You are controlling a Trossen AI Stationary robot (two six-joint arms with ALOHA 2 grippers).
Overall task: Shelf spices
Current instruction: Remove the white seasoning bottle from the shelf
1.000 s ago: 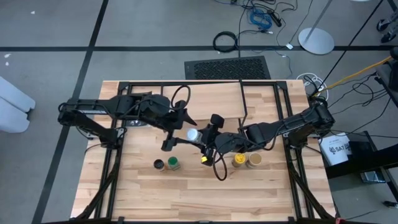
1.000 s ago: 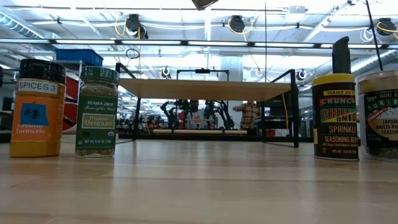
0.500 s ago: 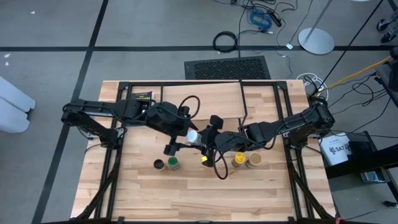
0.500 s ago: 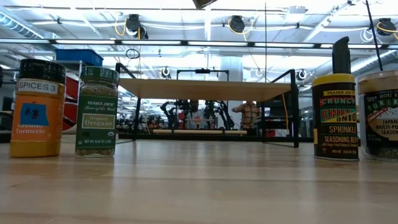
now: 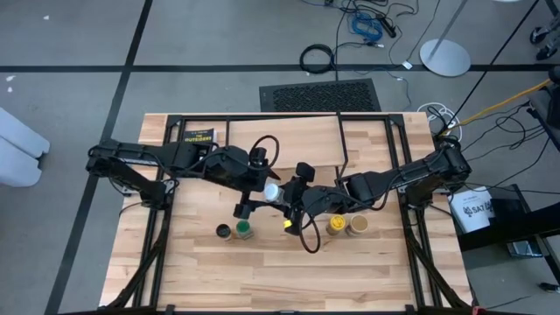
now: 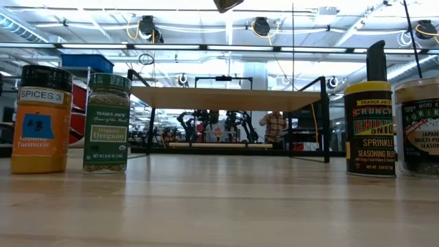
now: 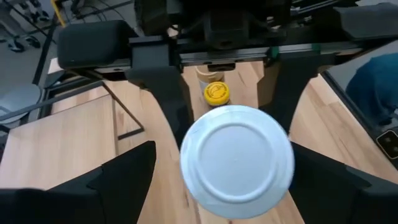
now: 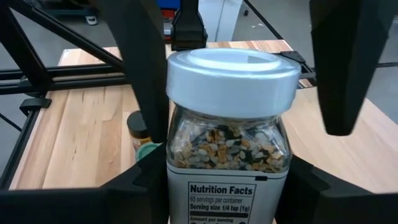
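Holding the white-lidded jar (image 5: pixel 272 190) up above the middle of the tabletop (image 5: pixel 367 262), between both arms. Right gripper (image 8: pixel 227 186) pinching the jar's body low down, fingers (image 8: pixel 134 186) pressed against its two sides, label and seed mix facing that wrist camera. Left gripper (image 7: pixel 239 186) set over the white lid, fingers (image 7: pixel 118 180) spread wide to either side of it and not touching it.

Standing on the tabletop nearer the front edge: dark-lidded orange jar (image 6: pixel 41 118) and green-lidded jar (image 6: pixel 107 122) side by side on the left arm's side, yellow-lidded jar (image 6: pixel 370 129) and tan-lidded jar (image 5: pixel 358 225) side by side on the right arm's side. All four upright, labels facing the low camera.

Shelf (image 6: pixel 226 97) standing farther back on the tabletop, plank top bare in the low view. Flat black packet (image 5: pixel 199 136) with yellow lettering lying near the tabletop's far edge, behind the left arm.
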